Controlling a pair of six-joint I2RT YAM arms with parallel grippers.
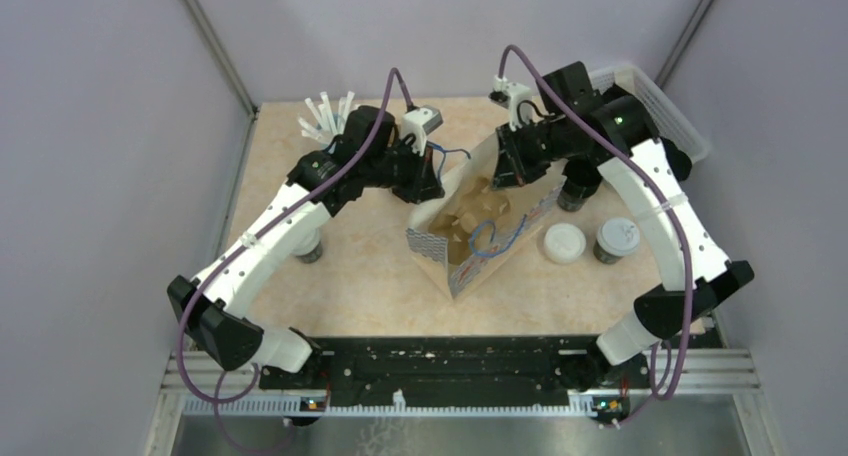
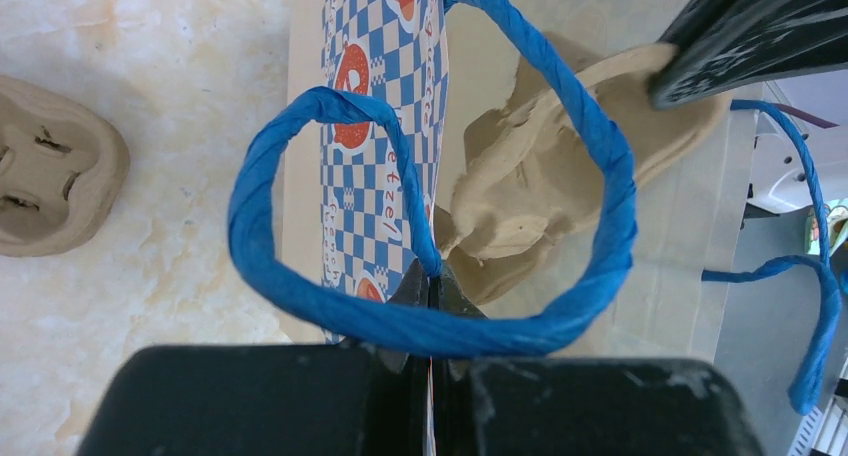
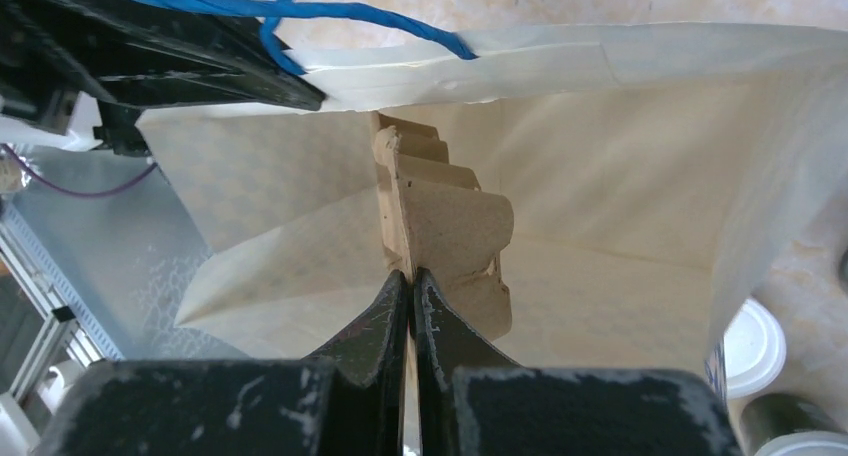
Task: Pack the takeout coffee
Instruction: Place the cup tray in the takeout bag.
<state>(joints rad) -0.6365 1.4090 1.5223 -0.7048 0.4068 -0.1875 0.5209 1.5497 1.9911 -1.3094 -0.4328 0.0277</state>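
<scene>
Two takeout coffee cups stand right of the bag, one with a white lid (image 1: 565,243) (image 3: 755,346) and a black cup (image 1: 617,238) (image 3: 800,431) beside it. Another dark cup (image 1: 572,198) shows partly under the right arm, and one (image 1: 310,251) under the left arm. A blue-checked paper bag (image 1: 480,266) (image 2: 385,126) stands open mid-table. My left gripper (image 1: 425,181) (image 2: 432,276) is shut on the bag's rim by a blue handle (image 2: 300,306). My right gripper (image 1: 505,171) (image 3: 410,276) is inside the bag's mouth, shut on a brown pulp cup carrier (image 3: 445,226) (image 2: 560,166).
A second pulp carrier (image 2: 50,176) lies on the table left of the bag. White straws (image 1: 325,116) stand at the back left. A white basket (image 1: 650,96) sits at the back right. Walls close in both sides.
</scene>
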